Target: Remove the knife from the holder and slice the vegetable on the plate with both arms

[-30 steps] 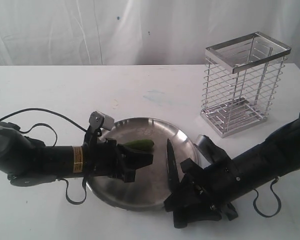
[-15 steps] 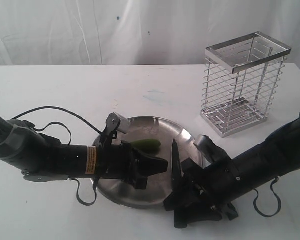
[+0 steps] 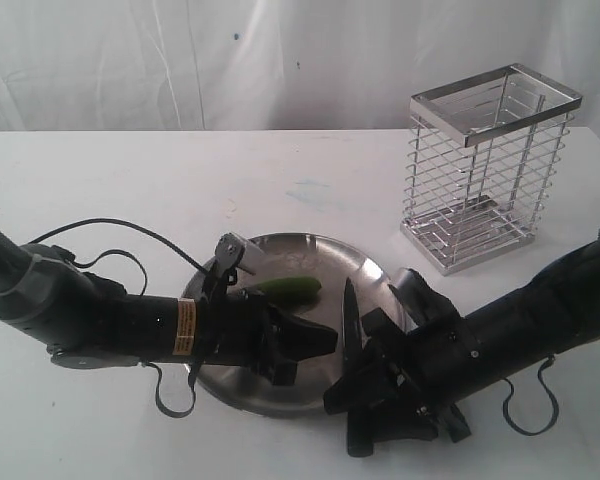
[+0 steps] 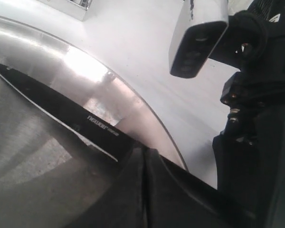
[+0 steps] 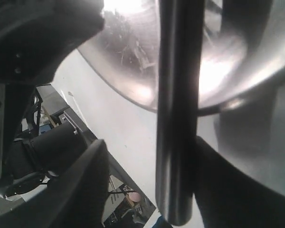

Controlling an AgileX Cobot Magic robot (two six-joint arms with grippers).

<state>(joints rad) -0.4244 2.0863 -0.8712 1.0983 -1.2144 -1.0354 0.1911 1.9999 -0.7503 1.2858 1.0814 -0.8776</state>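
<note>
The left gripper (image 3: 324,337) is pressed fully shut on nothing; in its wrist view the two fingers (image 4: 128,190) meet along one seam. A second ago it hung over the plate's left half, at the chilli. It has since pushed further across, and its tips now sit near the plate's middle, just beside the knife (image 3: 347,315). The knife tip has drifted slightly toward the plate's right rim. The right gripper (image 3: 365,375) has kept its place at the plate's near-right rim.

The plate (image 3: 310,250) lies on a white table (image 3: 130,190), with bare surface off its left side and beyond its far rim. Between the shut fingertips and the blade only a narrow gap remains. A wire holder (image 3: 490,170) stands well apart, beyond the plate's far-right side.

The chilli (image 3: 288,289) lies on the plate's far-left part, beside the left gripper's wrist and behind its fingertips; whether the arm touches it cannot be told. The blade reaches over the plate's right half toward the far rim. The right gripper holds the knife by its round handle (image 5: 175,118), partly open around it. One finger is against the handle; on the other side a strip of table shows through.
</note>
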